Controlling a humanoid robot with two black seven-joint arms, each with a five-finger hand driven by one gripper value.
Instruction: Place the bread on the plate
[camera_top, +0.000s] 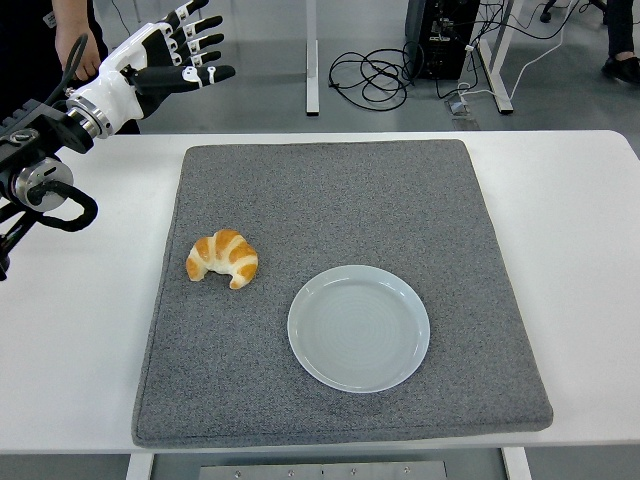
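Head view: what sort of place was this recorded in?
Probably a robotics lab or test room: a white table with a grey mat, loose cables by a black computer tower on the bare floor, and a person standing at the far-left corner.

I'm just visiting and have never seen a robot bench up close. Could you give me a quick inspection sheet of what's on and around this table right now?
Surface: white table with a grey mat covering most of it.
Job's things: croissant lies on the mat, left of the plate and apart from it; the plate holds nothing.
Clutter: nothing seen.
Robot hands: left robot hand raised beyond the table's far left corner, fingers spread, holding nothing; right robot hand not in view.
Cables: black loop on the left arm; a coil of cables on the floor behind.
Surroundings: a person stands at top left; a black box on the floor.
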